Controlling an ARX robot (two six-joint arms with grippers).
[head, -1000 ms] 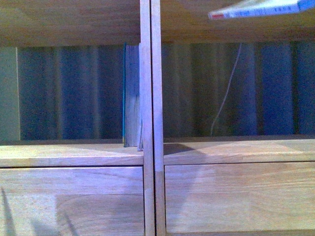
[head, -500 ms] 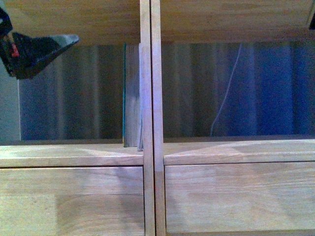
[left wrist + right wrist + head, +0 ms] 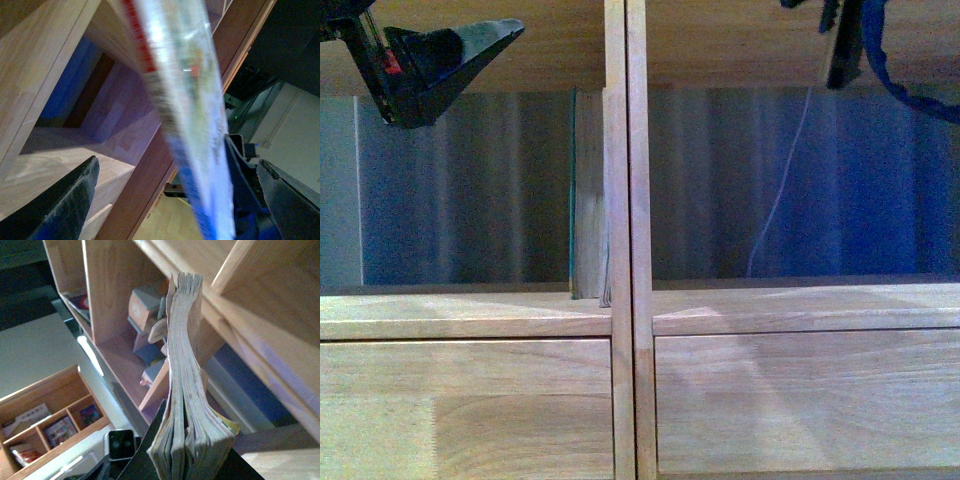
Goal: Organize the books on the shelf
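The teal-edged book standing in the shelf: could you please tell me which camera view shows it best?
The front view: the teal-edged book stands upright against the shelf's central divider, visible top to bottom. Neither wrist view shows it; both show the same paperback up close, blurred in the left one.

two books; two grippers at the upper corners; two drawer fronts along the bottom; two open compartments.
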